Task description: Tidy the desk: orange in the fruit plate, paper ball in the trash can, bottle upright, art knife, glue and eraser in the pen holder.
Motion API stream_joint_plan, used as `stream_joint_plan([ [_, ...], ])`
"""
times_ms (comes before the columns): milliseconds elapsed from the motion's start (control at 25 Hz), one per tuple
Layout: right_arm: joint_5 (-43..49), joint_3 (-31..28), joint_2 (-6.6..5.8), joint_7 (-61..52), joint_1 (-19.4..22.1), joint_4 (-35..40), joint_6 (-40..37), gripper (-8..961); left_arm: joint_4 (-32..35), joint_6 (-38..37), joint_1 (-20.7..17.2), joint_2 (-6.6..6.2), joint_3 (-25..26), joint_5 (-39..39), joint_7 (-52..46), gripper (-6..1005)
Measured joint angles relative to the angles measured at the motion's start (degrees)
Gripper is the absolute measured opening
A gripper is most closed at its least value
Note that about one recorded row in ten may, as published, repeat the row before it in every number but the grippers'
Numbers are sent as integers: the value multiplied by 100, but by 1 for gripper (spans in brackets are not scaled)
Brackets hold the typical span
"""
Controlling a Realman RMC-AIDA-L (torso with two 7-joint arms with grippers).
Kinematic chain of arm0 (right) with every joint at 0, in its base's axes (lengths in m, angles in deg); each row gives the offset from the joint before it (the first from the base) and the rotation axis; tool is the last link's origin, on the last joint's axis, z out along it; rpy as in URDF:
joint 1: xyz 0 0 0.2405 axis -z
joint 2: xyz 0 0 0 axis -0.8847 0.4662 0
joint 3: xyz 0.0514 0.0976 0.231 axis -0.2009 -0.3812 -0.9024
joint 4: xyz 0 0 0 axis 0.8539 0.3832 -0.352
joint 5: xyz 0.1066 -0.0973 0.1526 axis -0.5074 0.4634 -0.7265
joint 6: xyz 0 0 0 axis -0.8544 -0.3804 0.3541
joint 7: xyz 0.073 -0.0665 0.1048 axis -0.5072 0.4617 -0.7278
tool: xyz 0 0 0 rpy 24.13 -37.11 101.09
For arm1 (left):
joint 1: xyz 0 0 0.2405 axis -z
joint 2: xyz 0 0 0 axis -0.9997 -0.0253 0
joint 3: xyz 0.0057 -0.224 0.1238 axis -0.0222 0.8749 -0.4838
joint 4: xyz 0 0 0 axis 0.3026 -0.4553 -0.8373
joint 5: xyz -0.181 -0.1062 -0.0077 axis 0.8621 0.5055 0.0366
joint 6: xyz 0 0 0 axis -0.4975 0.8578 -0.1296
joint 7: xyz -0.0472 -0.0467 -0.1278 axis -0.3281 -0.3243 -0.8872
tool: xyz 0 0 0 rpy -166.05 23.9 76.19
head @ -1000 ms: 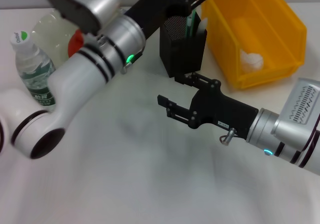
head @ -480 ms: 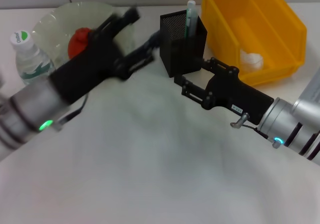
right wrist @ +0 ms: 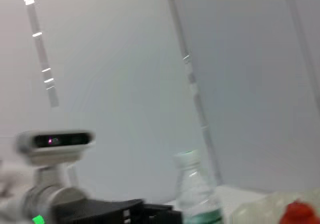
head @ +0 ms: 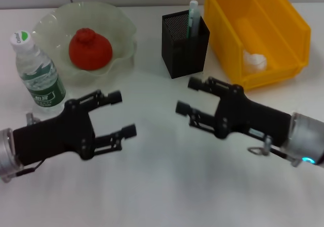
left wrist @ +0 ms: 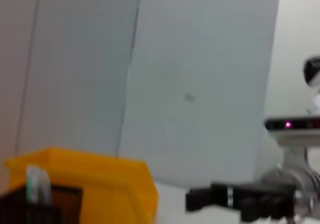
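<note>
The orange [head: 90,48] rests in the fruit plate [head: 50,25] at the back left. In front of the plate, at the left, the bottle [head: 38,73] stands upright. The glue [head: 192,17] sticks up out of the pen holder [head: 185,45]. Inside the trash can [head: 258,30] lies the paper ball [head: 254,61]. The art knife and the eraser are out of view. My left gripper [head: 123,113] hangs open and empty over the table at front left. My right gripper [head: 187,95] is open and empty just in front of the pen holder.
White tabletop lies between and in front of the two grippers. The left wrist view shows the trash can [left wrist: 100,179], the pen holder [left wrist: 40,204] and the right arm [left wrist: 240,201]. The right wrist view shows the bottle [right wrist: 195,189] and the orange [right wrist: 300,216].
My left arm has swung away from above the pen holder, down to the front left of the table. The right gripper has shifted slightly, staying open in front of the pen holder.
</note>
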Motion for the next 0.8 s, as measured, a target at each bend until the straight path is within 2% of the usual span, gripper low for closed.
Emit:
stream_joint_plan([
  [80,308,3,-146,-161,-100,-141,-253,680,71,-13,-24,-70,-235,-3,-194,813],
  [120,649,12,-314,-326,-209,-254,-485,680,106,-33,-32,-161,-484,-4,-435,813],
  [160,649,12,-314,-326,-209,-254,-485,680,106,-33,-32,-161,-484,-4,-435,813],
  [320,1111,21,-538,-836,-421,-335,-711,682,131,-51,-4,-290,-786,-5,-763,813],
  [600,1347,33,-582,-668,-441,-320,-903,685,259,-68,7,-304,-843,-8,-896,813],
  [720,1485,6,-584,-385,-443,-308,-859,804,268,-89,-5,-302,-900,-11,-920,813],
  [800,1489,-5,-585,-351,-440,-308,-834,810,270,-90,-8,-304,-932,-12,-935,813],
])
